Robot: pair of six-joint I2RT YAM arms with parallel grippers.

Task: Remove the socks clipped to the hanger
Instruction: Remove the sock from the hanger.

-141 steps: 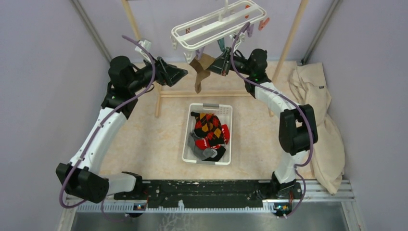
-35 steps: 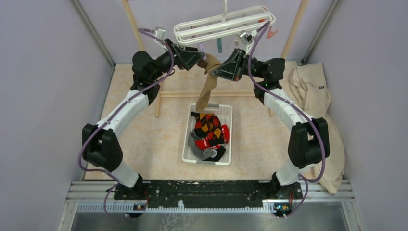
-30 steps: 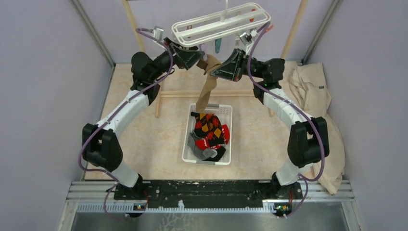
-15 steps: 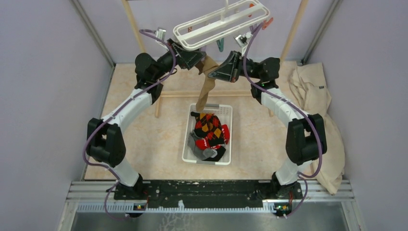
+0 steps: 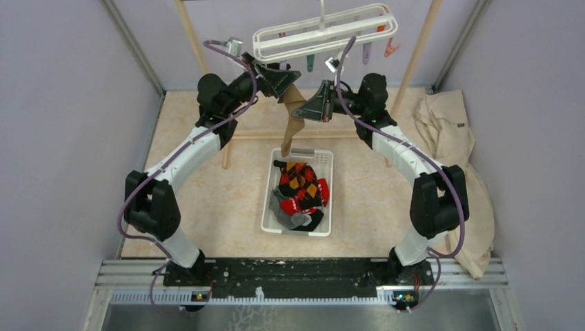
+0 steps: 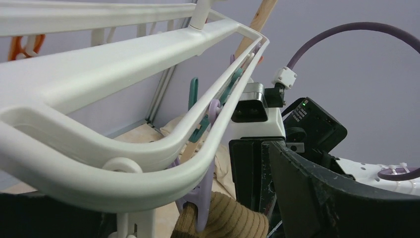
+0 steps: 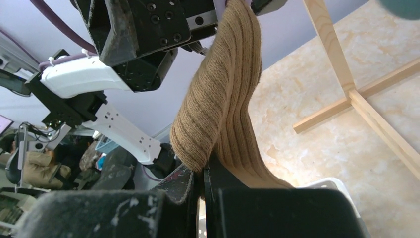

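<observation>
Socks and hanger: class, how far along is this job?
Done: several socks lie in the basket. In hand: the right gripper is shut on a tan sock that a lilac clip holds; the left gripper is open beside it. Left: free that sock; the hanger shows no others.

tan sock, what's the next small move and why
Probably close the left pincer on the lilac clip to squeeze it open. The right pincer is shut on the tan sock, whose cuff sits pinched in that clip under the hanger, and the left pincer is open right at the clip.
</observation>
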